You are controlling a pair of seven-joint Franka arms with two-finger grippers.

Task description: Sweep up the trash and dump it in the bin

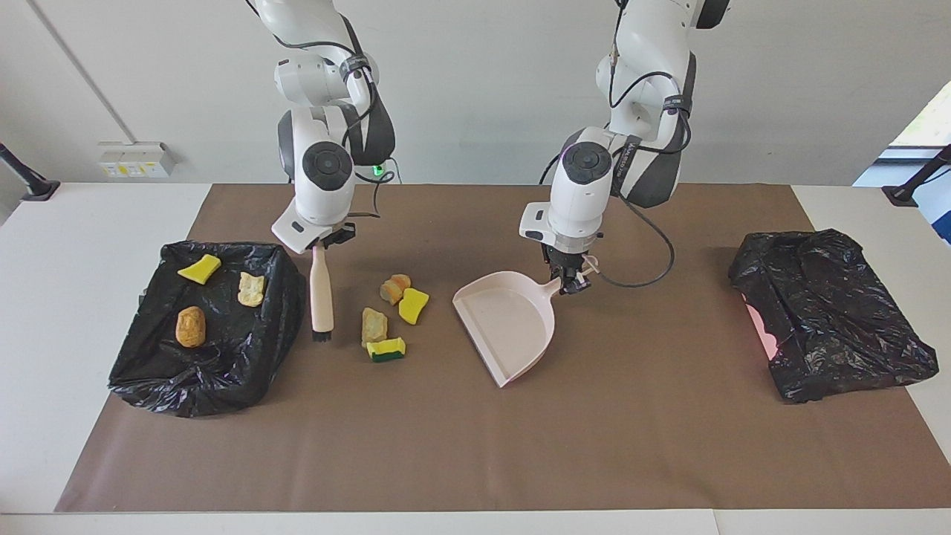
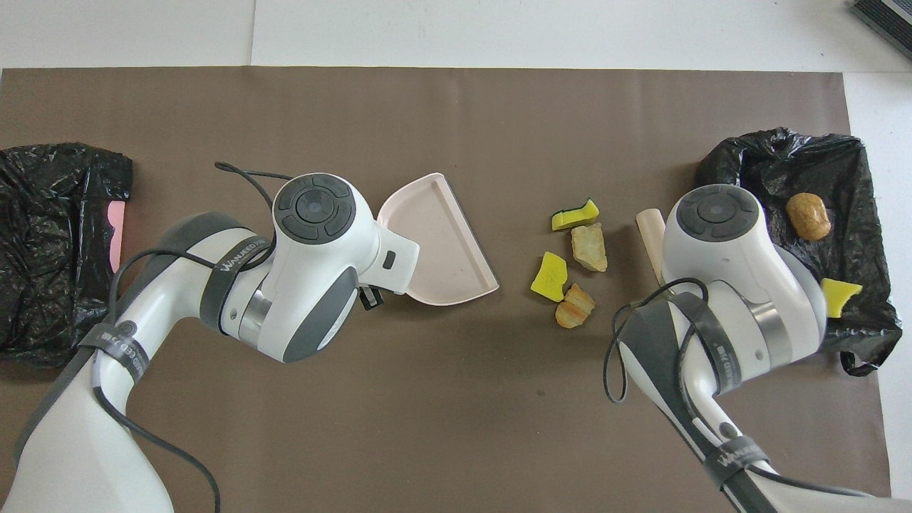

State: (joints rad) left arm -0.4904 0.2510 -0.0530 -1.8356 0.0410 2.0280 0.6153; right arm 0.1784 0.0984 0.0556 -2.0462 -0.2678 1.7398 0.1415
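Sitting mid-frame on the brown mat, four trash pieces (image 1: 386, 316) lie between my brush (image 1: 322, 301) and dustpan (image 1: 509, 327). My right hand (image 1: 324, 245) is clamped on the brush, left hand (image 1: 570, 282) on the dustpan's handle. Three pieces rest in the bin (image 1: 148, 371) at left.

white table (image 1: 74, 245), brown mat (image 1: 475, 446) on it; on mat: two black bags (image 1: 208, 371) (image 1: 832, 327), four trash pieces (image 1: 374, 325).

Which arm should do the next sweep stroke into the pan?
Right. The right gripper holds the brush beside the four loose trash pieces, between them and the bin. The left gripper only steadies the dustpan, mouth toward the pieces.
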